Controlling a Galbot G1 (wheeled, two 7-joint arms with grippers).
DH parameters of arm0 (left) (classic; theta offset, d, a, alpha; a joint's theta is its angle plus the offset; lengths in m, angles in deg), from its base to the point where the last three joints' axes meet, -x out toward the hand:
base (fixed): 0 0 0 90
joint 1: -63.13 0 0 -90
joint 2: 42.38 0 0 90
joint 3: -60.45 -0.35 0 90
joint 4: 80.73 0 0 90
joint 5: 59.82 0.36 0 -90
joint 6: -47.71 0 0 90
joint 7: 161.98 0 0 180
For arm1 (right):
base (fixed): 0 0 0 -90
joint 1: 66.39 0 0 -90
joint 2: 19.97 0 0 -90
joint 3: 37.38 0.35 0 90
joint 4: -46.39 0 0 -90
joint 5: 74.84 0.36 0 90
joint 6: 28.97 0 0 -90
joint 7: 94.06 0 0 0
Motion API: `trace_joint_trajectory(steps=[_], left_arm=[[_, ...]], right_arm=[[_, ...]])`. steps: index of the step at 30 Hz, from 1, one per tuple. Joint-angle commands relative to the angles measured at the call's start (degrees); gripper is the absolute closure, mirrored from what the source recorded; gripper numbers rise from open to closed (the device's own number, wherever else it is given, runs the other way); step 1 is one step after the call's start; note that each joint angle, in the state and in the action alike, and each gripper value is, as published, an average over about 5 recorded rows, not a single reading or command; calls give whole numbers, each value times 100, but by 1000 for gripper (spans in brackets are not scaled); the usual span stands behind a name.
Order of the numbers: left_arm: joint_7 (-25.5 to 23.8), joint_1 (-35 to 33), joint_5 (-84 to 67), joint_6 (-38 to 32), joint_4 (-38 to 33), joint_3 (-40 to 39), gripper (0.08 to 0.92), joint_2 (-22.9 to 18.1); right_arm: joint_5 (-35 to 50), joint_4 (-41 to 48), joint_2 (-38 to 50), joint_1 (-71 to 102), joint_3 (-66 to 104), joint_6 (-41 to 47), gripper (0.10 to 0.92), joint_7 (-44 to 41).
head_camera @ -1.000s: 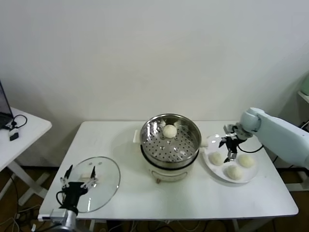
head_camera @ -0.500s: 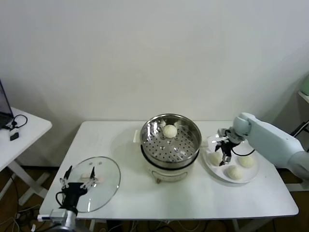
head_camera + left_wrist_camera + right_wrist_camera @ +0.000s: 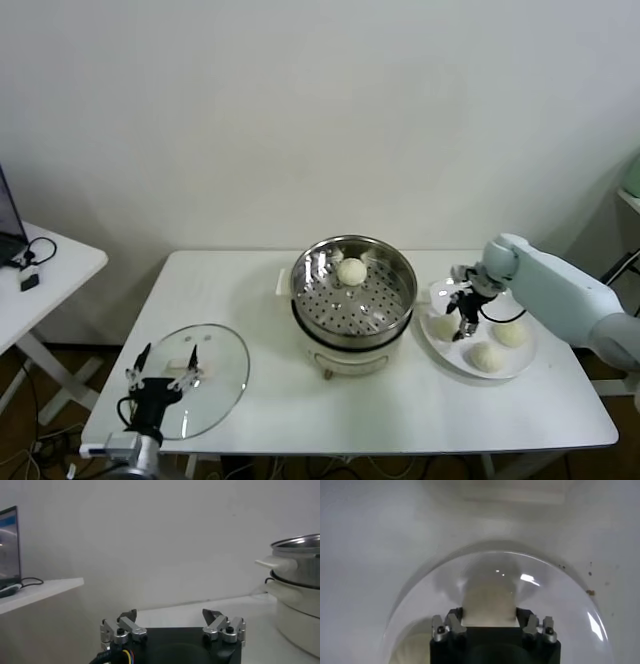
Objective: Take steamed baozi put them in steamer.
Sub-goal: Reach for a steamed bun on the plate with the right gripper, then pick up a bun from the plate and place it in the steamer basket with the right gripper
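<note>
The steamer (image 3: 352, 300) stands mid-table with one baozi (image 3: 351, 270) at the back of its perforated floor. Three more baozi lie on a white plate (image 3: 455, 358) to its right: one at the left (image 3: 443, 326), one at the right (image 3: 511, 334), one in front (image 3: 486, 356). My right gripper (image 3: 463, 328) is down on the plate, its fingers closing round the left baozi (image 3: 489, 597), which still rests on the plate (image 3: 560, 595). My left gripper (image 3: 160, 372) is open and empty, parked at the front left over a glass lid.
The round glass lid (image 3: 215, 385) lies flat at the table's front left. A side table (image 3: 40, 275) with a laptop and cables stands at far left. The steamer's handle and wall (image 3: 300, 555) show in the left wrist view.
My right gripper has lowered onto the left baozi, its fingers closing round it. The left arm has not moved.
</note>
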Motion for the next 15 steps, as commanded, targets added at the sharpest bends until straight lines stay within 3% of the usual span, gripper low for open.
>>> trace_joint_trajectory(steps=[1,7,15], left_arm=[[5,-13,5,0,-27,10,177,-2],[7,-26,2,2,-49,22,177,3],[5,1,10,25,-89,-18,177,13]], right_arm=[[55,19,-11,-52,-1,-2,346,12],[814,-188,152,-763,-440,168,347,47],[2881,-328,216,-2969,-2376,314,347,6]])
